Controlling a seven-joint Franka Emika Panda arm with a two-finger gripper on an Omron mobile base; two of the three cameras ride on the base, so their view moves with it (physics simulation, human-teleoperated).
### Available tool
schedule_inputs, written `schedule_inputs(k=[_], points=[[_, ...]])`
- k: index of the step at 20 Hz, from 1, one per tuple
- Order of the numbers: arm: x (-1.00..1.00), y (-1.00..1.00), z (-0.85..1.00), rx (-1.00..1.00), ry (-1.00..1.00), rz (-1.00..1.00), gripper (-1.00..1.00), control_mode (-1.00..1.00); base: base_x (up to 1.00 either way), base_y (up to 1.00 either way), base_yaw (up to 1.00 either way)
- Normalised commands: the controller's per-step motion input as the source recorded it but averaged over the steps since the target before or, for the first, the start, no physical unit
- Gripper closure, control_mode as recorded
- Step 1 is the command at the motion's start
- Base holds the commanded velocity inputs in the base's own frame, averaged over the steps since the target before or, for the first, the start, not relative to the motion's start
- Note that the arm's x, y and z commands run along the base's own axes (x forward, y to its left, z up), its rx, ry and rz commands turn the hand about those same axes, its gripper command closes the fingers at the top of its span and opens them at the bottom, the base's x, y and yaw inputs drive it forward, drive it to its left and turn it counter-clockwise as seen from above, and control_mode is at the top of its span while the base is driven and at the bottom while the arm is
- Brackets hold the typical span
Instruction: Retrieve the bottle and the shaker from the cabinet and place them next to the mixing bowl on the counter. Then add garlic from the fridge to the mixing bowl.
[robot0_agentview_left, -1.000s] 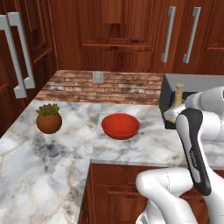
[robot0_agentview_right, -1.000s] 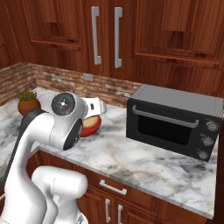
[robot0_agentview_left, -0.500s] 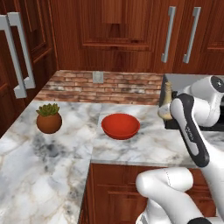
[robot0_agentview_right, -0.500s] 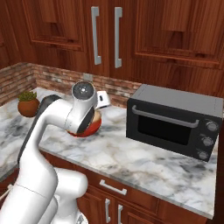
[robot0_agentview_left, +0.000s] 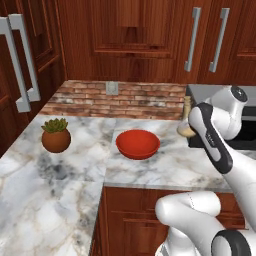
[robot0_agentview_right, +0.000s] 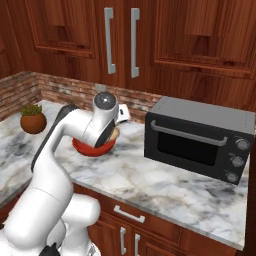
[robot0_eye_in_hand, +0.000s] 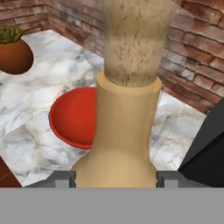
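My gripper (robot0_eye_in_hand: 116, 178) is shut on the tan bottle (robot0_eye_in_hand: 124, 131), with a dark fingertip on each side of its bulbous base. The bottle (robot0_agentview_left: 187, 119) stands upright, low over the white marble counter (robot0_agentview_left: 160, 170), between the red mixing bowl (robot0_agentview_left: 137, 144) and the black microwave. I cannot tell whether its base touches the counter. In the right base view the arm covers most of the bottle (robot0_agentview_right: 115, 134), just right of the bowl (robot0_agentview_right: 90, 148). The bowl (robot0_eye_in_hand: 72, 116) is empty. The shaker, the garlic and the fridge are out of view.
A black microwave (robot0_agentview_right: 197, 137) stands on the counter close to the right of the bottle. A brown pot with a green plant (robot0_agentview_left: 55, 137) sits at the left. A brick backsplash (robot0_agentview_left: 125, 97) and wooden doors with silver bar handles (robot0_agentview_left: 190, 40) rise behind.
The arm has swung the held bottle leftward and lower, from over the microwave's corner down beside the bowl. Bowl and plant pot have stayed put.
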Motion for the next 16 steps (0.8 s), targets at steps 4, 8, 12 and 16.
schedule_inputs(k=[4,8,12,16], points=[[0.44,0.00,-0.59,0.00,-0.01,0.00,1.00,-1.00,0.00,0.00,0.00],[0.61,0.00,-0.54,0.00,-0.01,0.00,1.00,-1.00,0.00,0.00,0.00],[0.61,0.00,-0.54,0.00,0.00,0.00,1.00,-1.00,0.00,0.00,0.00],[0.53,-0.04,-0.44,0.00,0.00,0.00,1.00,-1.00,0.00,0.00,0.00]])
